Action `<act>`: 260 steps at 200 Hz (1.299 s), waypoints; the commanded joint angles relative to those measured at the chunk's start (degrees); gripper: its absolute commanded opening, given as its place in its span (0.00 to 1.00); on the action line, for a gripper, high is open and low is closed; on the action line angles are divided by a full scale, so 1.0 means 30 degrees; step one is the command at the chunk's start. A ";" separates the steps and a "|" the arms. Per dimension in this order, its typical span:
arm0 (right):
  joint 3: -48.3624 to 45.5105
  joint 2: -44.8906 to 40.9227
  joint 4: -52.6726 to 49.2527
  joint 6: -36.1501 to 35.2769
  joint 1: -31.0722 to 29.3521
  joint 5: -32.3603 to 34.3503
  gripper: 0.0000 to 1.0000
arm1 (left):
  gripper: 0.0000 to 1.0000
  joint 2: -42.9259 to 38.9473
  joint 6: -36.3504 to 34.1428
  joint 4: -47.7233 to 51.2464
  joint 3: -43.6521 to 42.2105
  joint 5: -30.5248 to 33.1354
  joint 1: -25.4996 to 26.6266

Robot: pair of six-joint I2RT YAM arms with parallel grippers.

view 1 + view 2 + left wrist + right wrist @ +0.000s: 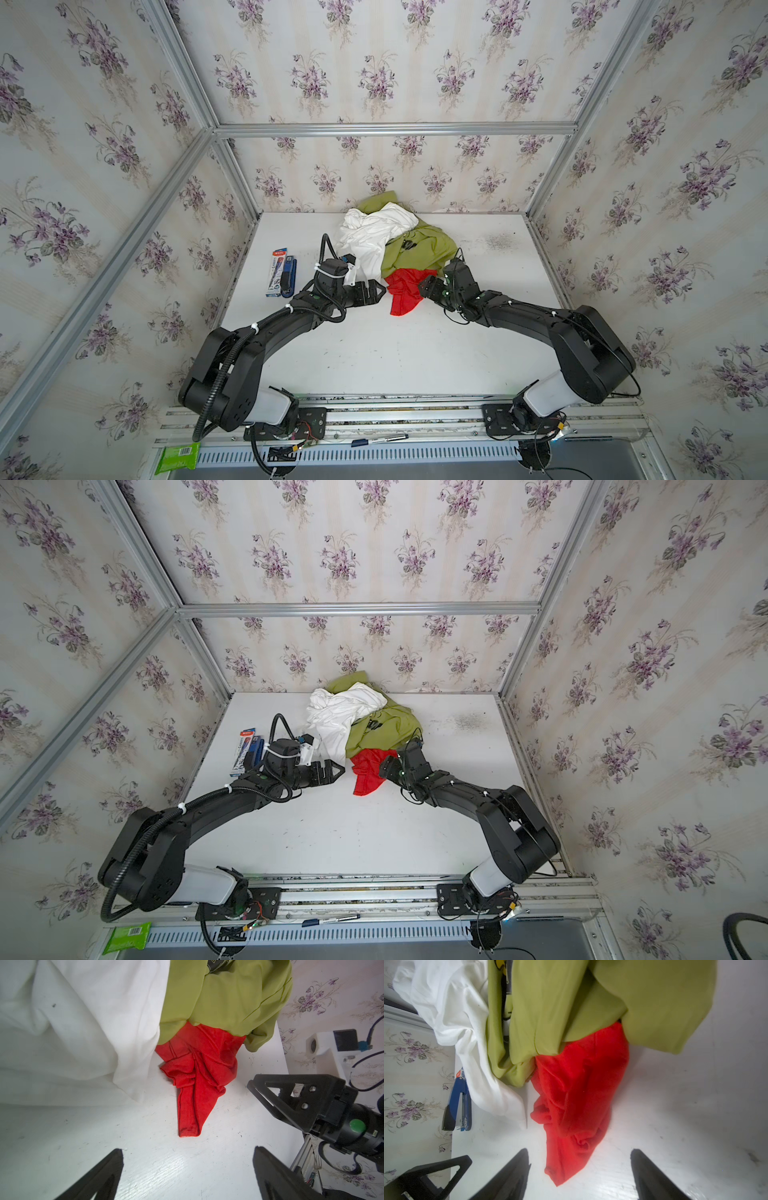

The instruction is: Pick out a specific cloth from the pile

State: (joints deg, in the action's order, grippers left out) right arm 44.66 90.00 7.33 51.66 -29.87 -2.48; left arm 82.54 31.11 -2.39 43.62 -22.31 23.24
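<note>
Sticking out from under the pile [415,249] lies the red cloth [405,297].

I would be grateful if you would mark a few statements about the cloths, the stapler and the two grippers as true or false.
1. The red cloth is partly tucked under the olive-green cloth. True.
2. The left gripper is clamped on the white cloth. False: its jaws stand open and hold nothing.
3. A blue stapler lies on the table. True.
4. The right gripper holds the red cloth above the table. False: the cloth lies on the table and the jaws stand open, not closed on it.
5. The red cloth lies on top of the white cloth. False: it lies on the table beside the white cloth's edge.
</note>
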 commanded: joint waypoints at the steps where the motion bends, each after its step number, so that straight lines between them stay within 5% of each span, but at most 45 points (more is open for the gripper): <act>1: 0.0551 0.0767 0.1128 0.0199 -0.0021 0.0179 0.78 | 1.00 0.0322 0.0006 -0.0431 0.0254 -0.0840 0.0006; 131: 0.2536 0.4087 0.1220 -0.0431 -0.0011 -0.0206 0.58 | 1.00 0.1812 0.0615 -0.0461 0.0872 -0.2041 -0.0014; 260: 0.2744 0.3508 0.1487 -0.1058 -0.0018 -0.0782 0.13 | 1.00 0.1129 0.0921 -0.0575 0.0675 -0.1568 -0.0014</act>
State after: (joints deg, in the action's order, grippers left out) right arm 52.42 101.91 10.13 49.34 -29.87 -3.88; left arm 86.65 33.32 -3.22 45.63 -27.22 23.24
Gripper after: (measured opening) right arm 0.150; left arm 0.996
